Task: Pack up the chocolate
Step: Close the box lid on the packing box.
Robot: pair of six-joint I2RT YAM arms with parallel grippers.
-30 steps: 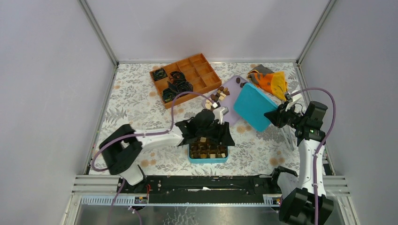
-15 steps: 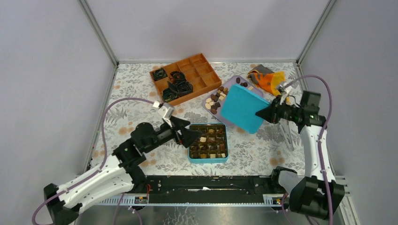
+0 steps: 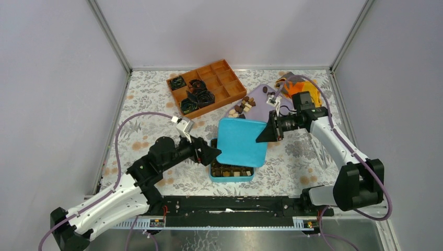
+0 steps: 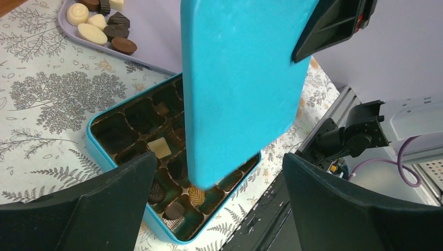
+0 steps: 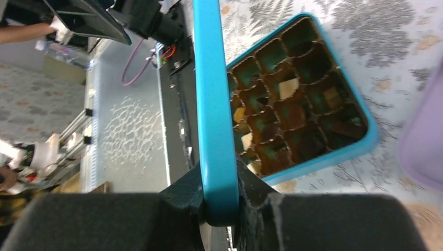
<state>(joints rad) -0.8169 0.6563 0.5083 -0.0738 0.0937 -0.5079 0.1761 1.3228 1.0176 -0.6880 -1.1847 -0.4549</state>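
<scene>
Leaf-printed cloth covers the table (image 3: 151, 112), and near its front edge sits a teal box (image 3: 231, 178) whose compartments hold chocolate (image 4: 159, 148): brown and cream pieces, with some cells looking bare. More pieces lie loose on a lilac plate (image 3: 259, 98) behind the box.

The coming move turns on the lid (image 3: 240, 141). It hangs over the box's rear half, tilted rather than flat. From the left wrist it stands steeply, its lower corner down among the compartments; whether it touches them I cannot tell. The lid lies to the left of the right claw (image 3: 263, 136), which pinches its right-hand edge, jaws narrow and clamped on the rim. In my judgement the lid must be levelled and squared to the box's outline before it can seat, and the right arm is the one placed to do it.

Just left of the box, the left claw (image 3: 210, 152) points at it with jaws spread wide, holding nothing and touching nothing.
</scene>
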